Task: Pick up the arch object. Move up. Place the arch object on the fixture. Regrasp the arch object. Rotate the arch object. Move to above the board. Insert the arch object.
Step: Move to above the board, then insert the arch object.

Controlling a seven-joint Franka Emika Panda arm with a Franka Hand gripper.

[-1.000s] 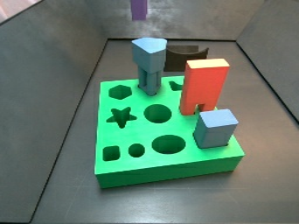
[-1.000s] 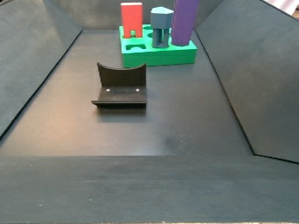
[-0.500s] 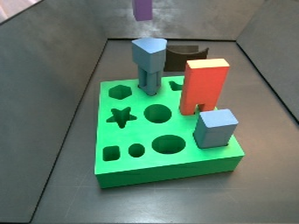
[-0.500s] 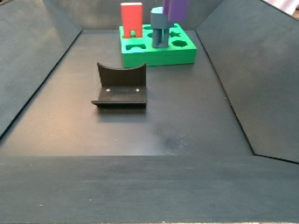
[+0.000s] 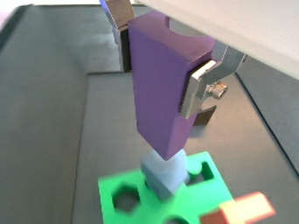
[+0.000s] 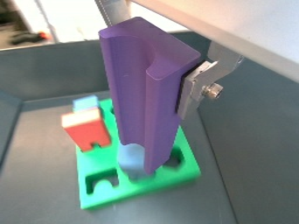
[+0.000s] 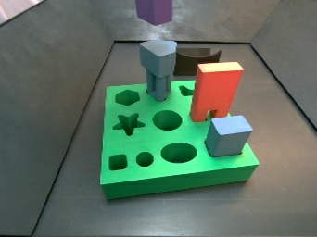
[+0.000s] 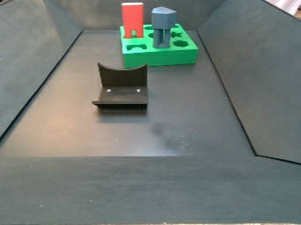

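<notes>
The purple arch object (image 5: pixel 162 96) hangs upright in the air, long side vertical, with my gripper (image 5: pixel 160 66) shut on its upper part. Silver fingers (image 6: pixel 197 87) press its sides in both wrist views, and the curved cut-out shows at its top (image 6: pixel 140 96). Its lower end hovers above the green board (image 6: pixel 105 188), near the grey-blue post (image 6: pixel 135 159). In a side view only the arch object's lower tip (image 7: pixel 152 9) shows at the top edge, above the board (image 7: pixel 186 180). The black fixture (image 8: pixel 120 86) stands alone on the floor, away from the board (image 8: pixel 159 54).
A grey-blue pentagon post (image 7: pixel 158 65), a tall red block (image 7: pixel 217 88) and a blue cube (image 7: pixel 229 134) stand in the board. Star, round and square holes in it lie open. Dark walls close in the floor on both sides.
The arch object has slid a little right and shows larger in a side view. It has left the top edge of the other side view. Board and pieces have not moved.
</notes>
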